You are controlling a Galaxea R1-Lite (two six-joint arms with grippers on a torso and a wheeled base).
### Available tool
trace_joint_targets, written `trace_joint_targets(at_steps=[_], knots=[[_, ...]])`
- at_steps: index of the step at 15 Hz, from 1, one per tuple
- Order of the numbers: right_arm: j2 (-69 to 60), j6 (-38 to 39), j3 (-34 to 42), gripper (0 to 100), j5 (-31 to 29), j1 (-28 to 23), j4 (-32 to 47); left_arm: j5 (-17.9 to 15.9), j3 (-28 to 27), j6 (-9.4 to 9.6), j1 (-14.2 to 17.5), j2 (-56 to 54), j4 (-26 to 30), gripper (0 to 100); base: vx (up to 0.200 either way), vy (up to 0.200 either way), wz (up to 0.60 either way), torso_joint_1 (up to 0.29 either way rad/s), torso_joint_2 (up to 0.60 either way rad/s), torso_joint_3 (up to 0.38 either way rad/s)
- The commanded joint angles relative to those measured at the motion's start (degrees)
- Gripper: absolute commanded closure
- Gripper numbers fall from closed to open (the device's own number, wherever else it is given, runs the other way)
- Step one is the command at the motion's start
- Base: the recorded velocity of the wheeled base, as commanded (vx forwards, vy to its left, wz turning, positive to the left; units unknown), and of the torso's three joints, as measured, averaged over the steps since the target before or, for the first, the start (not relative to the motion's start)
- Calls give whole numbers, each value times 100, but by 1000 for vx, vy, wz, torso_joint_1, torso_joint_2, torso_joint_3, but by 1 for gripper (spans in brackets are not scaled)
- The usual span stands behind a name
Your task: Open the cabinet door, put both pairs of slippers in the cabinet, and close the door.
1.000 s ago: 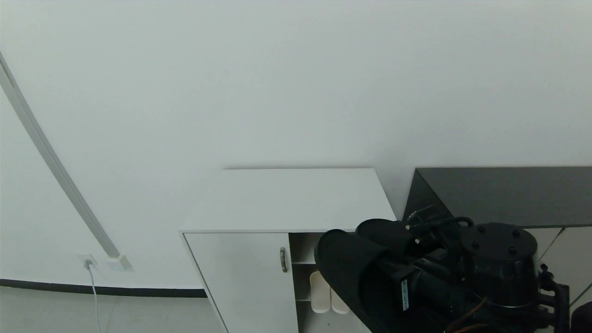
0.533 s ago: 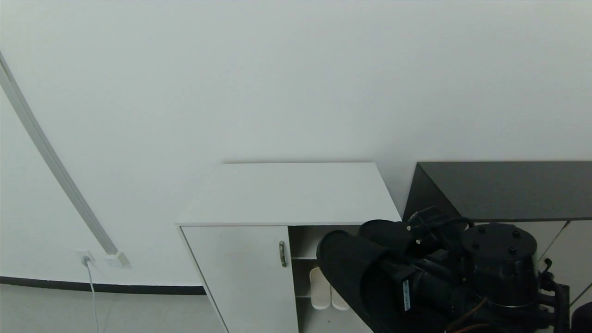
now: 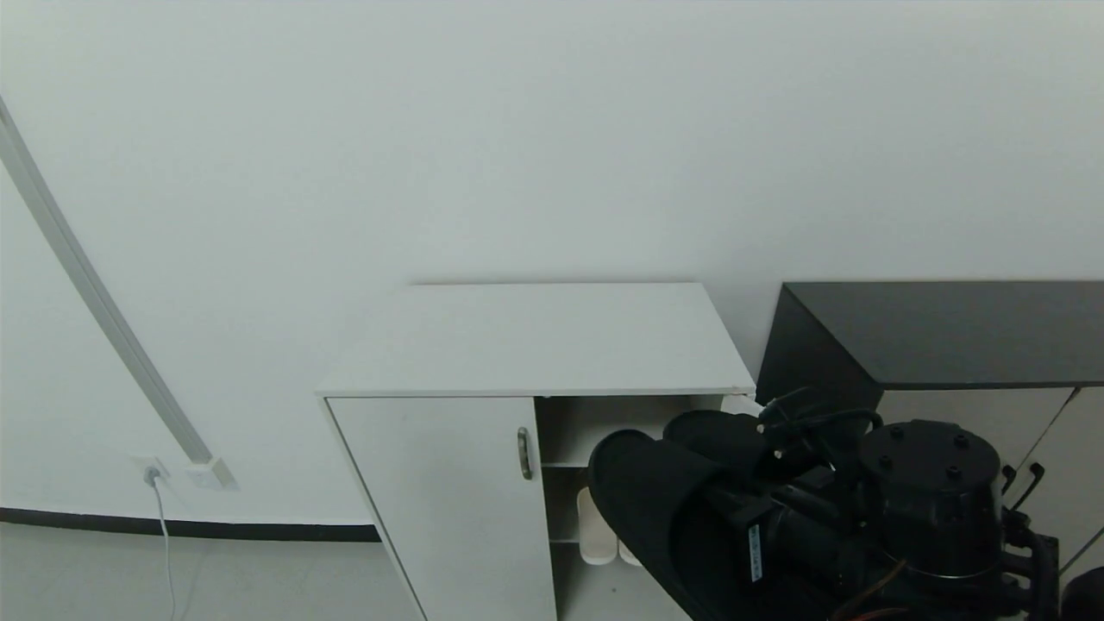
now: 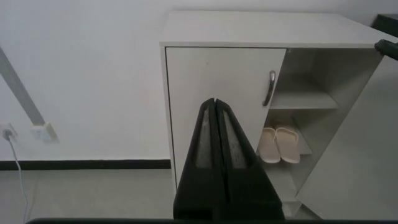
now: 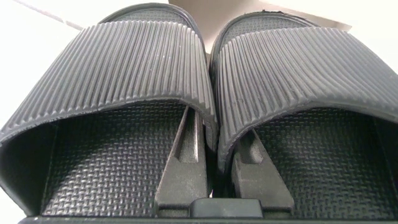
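Between the right claw's point(image 5: 217, 169) two fingers point(image 5: 182, 163) lie the adjoining inner edges of the black slippers point(image 5: 140, 74), pressed together side by side. Each slipper is a matte black slide with a broad, finely ribbed strap arching over a footbed stamped in a small diamond texture. The toes point away from the claw. One finger runs in under each strap, and the claw is closed to a narrow gap on the two inner side walls, carrying the pair in the air.

Ahead of this claw stands the white cabinet point(image 3: 535, 345), and the held pair hangs in front of its open right half. Its left door point(image 3: 440, 500) is closed, with a small upright metal handle point(image 3: 523, 453) at the inner edge. The right door point(image 4: 351, 149) is swung out. Inside, beyond the claw, the cream slippers point(image 4: 281, 142) rest side by side on a lower shelf point(image 4: 305, 151), with an upper shelf point(image 4: 305, 99) above them.

The left claw point(image 4: 214, 107) has its fingers pressed flat together with nothing between them. It points toward the closed left door, well apart from it, and the cream slippers lie ahead of it and to its right. A dark-topped cabinet point(image 3: 949, 332) stands beyond the right claw, just beside the white cabinet.
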Motion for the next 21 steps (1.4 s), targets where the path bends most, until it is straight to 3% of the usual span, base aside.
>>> trace_joint_targets(at_steps=[1,21], knots=[[18,8,15,100,-6,28,-7,-1,-1,-50,4,7,-5,100,0,0,0,-173,408,222],[105,-71,68,100,3,89,-16,-1,-1,-76,4,7,-5,100,0,0,0,-192,510,320]])
